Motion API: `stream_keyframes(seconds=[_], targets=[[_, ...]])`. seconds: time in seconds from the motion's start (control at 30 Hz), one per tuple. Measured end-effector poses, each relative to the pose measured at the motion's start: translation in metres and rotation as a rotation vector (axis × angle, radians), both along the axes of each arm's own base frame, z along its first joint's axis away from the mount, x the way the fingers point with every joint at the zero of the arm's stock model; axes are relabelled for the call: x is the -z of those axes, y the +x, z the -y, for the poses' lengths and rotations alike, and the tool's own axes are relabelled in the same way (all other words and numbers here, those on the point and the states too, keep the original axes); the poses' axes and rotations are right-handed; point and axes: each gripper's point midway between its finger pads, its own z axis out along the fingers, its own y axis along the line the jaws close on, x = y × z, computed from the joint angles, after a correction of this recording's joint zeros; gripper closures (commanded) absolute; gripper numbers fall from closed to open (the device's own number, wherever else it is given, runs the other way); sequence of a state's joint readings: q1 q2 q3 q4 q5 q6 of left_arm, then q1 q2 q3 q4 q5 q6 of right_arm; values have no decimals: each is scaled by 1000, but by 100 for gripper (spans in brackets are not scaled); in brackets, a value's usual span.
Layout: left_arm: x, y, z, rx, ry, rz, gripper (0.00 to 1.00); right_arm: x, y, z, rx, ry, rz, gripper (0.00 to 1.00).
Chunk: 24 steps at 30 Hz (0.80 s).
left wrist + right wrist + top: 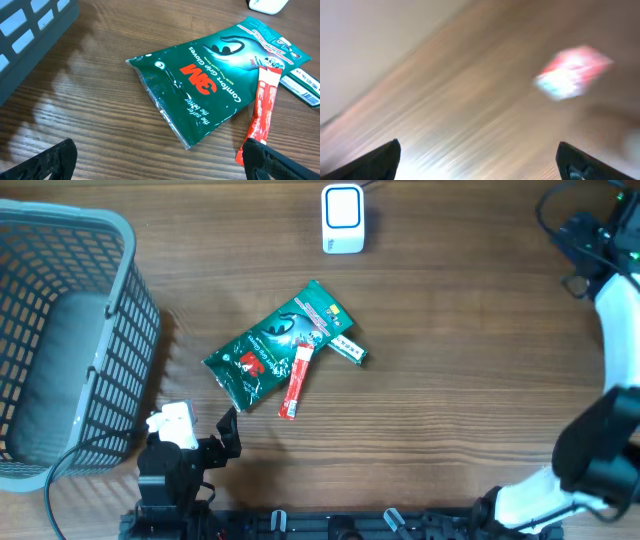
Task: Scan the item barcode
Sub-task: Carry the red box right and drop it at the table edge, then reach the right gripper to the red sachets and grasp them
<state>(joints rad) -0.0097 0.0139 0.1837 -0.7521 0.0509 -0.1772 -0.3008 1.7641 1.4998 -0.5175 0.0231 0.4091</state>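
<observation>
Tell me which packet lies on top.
The red stick sachet: it lies across the edge of the green 3M gloves packet; the green-and-white strip covers nothing.

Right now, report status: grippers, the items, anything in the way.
Left gripper and right gripper open, empty. 3M gloves packet flat on table, red sachet overlapping its edge. Nothing between packet and white scanner.

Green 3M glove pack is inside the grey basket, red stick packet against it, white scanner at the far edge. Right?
No. The overhead view shows the glove pack on the table beside the grey basket, not inside it. The red stick packet lies against it; the white scanner is at the far edge.
</observation>
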Motion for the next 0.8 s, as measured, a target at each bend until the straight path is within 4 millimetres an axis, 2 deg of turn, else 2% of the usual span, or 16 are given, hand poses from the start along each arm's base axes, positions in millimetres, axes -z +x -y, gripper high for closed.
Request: stream_keyframes(seconds=[0.03,0.07,0.13,0.17,0.27,0.37,0.47,0.5,0.57,0.63,0.8], targets=[[0,0,0,0,0,0,0,-9,7,-40,-133,88,35,0],[0,0,0,0,0,0,0,-14,12,-96,-317,218,62,0],[0,0,0,0,0,0,0,-12,1,-183,-591,402,44,0],[0,0,0,0,0,0,0,-8,-9,-214,-682,454,16,0],[0,0,0,0,0,0,0,19,-60,-326,-970,584,-130,0],[0,0,0,0,0,0,0,48,-111,-394,-1121,648,-283,0],[0,0,0,0,0,0,0,79,-168,-437,-1221,663,-447,1],[0,0,0,0,0,0,0,87,-182,-445,-1241,654,-483,1],[0,0,0,0,0,0,0,103,-200,-450,-1252,603,-533,11],[0,0,0,0,0,0,0,120,-205,-450,-1256,548,-530,25],[0,0,0,0,0,0,0,146,-203,-448,-1263,517,-473,27]])
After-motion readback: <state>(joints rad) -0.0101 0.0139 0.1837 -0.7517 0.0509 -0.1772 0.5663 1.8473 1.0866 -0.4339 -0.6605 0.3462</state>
